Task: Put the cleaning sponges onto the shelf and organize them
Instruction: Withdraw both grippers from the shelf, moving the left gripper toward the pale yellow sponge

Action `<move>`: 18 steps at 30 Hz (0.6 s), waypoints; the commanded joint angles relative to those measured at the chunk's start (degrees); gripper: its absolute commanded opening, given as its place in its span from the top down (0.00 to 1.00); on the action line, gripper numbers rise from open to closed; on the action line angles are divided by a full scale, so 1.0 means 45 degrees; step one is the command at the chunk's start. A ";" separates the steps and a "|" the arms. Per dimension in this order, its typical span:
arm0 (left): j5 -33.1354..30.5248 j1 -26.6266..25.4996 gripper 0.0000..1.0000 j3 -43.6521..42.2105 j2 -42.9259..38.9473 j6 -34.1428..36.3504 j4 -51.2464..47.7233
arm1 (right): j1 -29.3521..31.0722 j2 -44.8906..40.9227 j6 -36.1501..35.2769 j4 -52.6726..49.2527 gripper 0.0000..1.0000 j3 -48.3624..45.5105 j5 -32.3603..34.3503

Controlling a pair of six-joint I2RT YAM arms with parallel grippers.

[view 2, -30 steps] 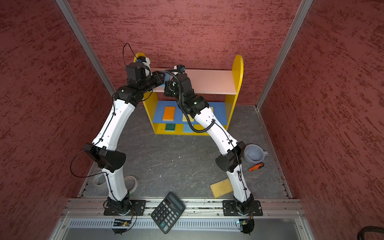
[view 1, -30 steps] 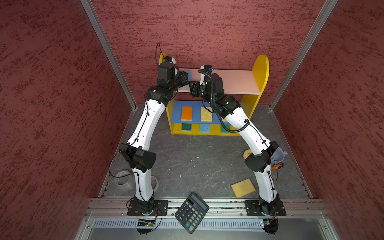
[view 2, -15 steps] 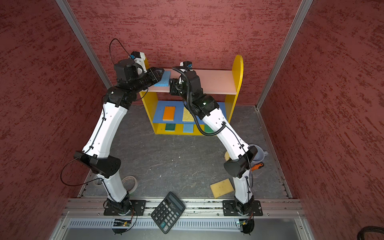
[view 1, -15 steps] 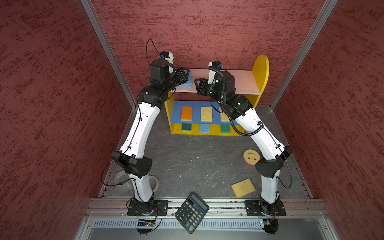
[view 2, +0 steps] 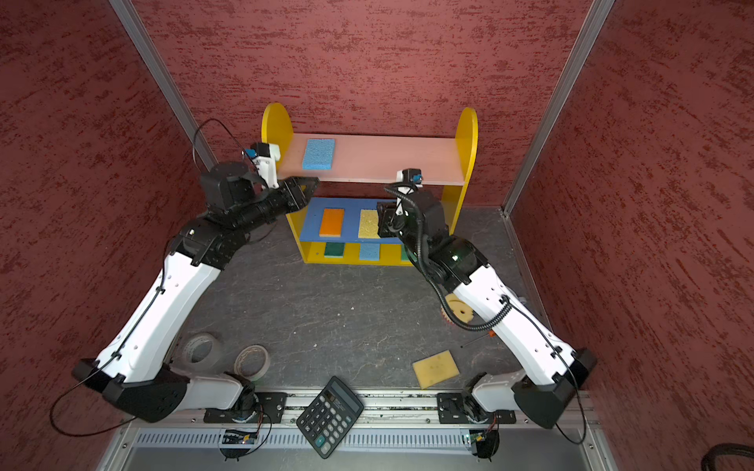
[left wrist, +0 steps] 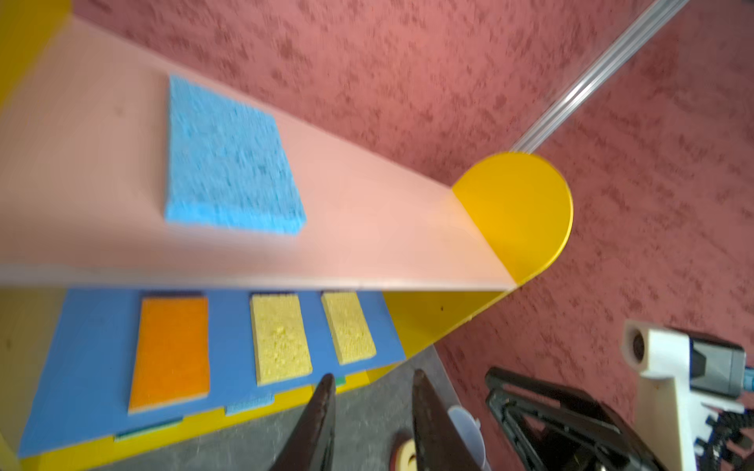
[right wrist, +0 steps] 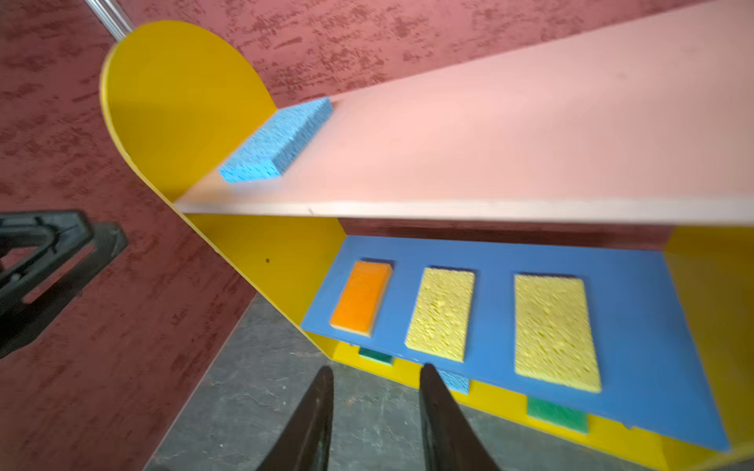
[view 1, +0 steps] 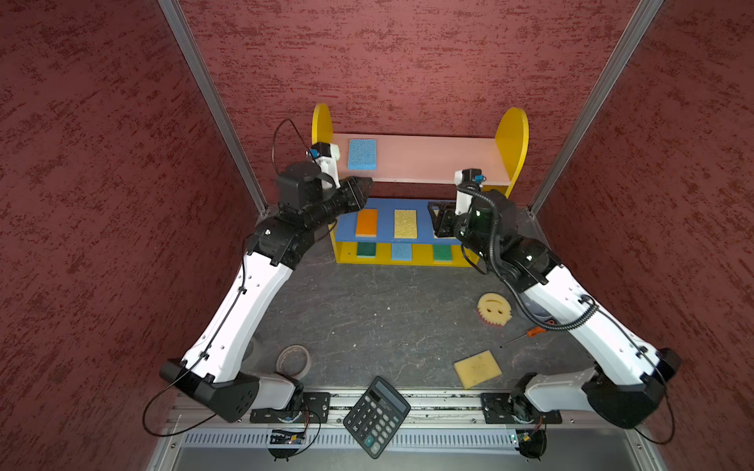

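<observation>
The left claw (left wrist: 373, 379) is partly spread with nothing between its fingers. It hangs just in front of the left part of the pink top board (view 1: 428, 159) of the shelf (view 1: 516, 138). The top blue sponge (view 1: 362, 153) lies flat on that board near its left end, just beyond this claw and not touching it.

The right claw (right wrist: 377, 371) is likewise parted and empty, poised before the right part of the blue middle board (right wrist: 636, 285). That board carries a row: the orange sponge (view 1: 366, 222), the middle yellow sponge (view 1: 405, 223) and the right yellow sponge (right wrist: 555, 330). The right claw hides the last of these in both top views.

Below, on the yellow bottom board, the front edges of the left green sponge (view 1: 366, 249), the lower blue sponge (view 1: 402, 251) and the right green sponge (view 1: 442, 253) show.

Out on the grey surface (view 1: 367, 318), the smiley sponge (view 1: 494, 309) lies beside the right arm. The loose yellow sponge (view 1: 477, 369) lies near the front rail, and both are well apart from either claw. A calculator (view 1: 376, 416) overhangs the rail, with a tape roll (view 1: 293, 359) near it.
</observation>
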 commanded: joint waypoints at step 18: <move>0.1556 -0.6078 0.17 -0.4367 0.3568 0.2656 -0.0149 | -0.5768 -0.4995 0.2628 -0.0263 0.72 -0.9792 -0.4065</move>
